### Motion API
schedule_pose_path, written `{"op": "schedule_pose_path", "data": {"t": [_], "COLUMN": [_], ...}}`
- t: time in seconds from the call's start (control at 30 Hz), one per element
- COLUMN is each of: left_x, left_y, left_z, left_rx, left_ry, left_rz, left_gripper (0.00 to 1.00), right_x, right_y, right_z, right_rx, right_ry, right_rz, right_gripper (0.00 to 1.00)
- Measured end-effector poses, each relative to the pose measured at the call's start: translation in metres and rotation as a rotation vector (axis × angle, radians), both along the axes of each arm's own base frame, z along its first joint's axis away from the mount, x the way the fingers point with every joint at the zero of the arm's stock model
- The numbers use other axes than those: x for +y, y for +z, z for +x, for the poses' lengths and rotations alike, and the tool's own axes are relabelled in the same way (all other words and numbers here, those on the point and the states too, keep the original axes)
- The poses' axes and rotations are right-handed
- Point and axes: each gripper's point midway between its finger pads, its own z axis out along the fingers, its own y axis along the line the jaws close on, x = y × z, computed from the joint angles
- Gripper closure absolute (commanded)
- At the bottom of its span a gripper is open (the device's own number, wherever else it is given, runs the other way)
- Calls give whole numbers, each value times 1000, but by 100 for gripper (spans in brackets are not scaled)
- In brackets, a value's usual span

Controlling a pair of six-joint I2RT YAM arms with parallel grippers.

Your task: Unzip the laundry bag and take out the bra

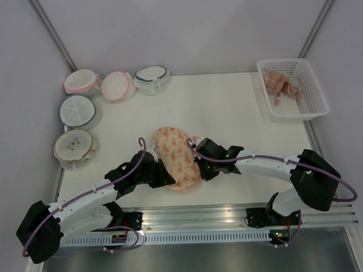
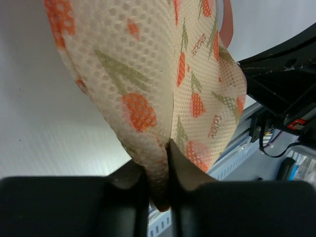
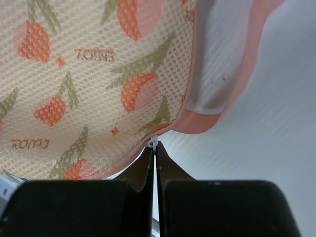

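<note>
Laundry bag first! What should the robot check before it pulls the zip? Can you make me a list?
1. The left fingers pinch the mesh of the laundry bag: ok.
2. The right fingers are shut on the small white zip pull: ok.
3. How far the pink zip edge is open: cannot tell.
4. The bra is in sight: cannot tell, the pink garment in the basket may be it.
5. The round mesh bags and the basket sit apart from the laundry bag: ok.
</note>
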Motion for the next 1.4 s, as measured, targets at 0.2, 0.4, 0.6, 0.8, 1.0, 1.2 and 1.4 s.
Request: {"op": "schedule_pose_path", "data": {"t": [0.2, 0.4, 0.6, 0.8, 1.0, 1.2, 1.4], "left_x": [-18, -63, -71, -29, 13, 19, 12], "left_y": [2, 11, 15, 3, 21, 5, -6], "left_z": [19, 86, 126, 125, 100, 68, 53], "left_rx": [-38, -54, -74, -13, -9, 84, 213], "left_ry": [-50, 0, 125, 318, 486, 556, 610], "left_rz": [24, 47, 56, 120, 47, -156, -315], "left_gripper": [8, 5, 3, 2, 0, 0, 0], "right_x": [-6, -13, -20, -33, -29, 24, 60], "right_y": [6, 19, 24, 29, 33, 47, 49], "right_z": [8, 20, 29, 38, 46, 33, 15], "right_rx": [-45, -107, -138, -181, -192, -98, 8], "right_ry": [-27, -102, -202, -302, -334, -169, -28], "right_rz": [-5, 1, -8, -4, 41, 264, 401], "right_gripper": [100, 100, 100, 99, 100, 100, 99]}}
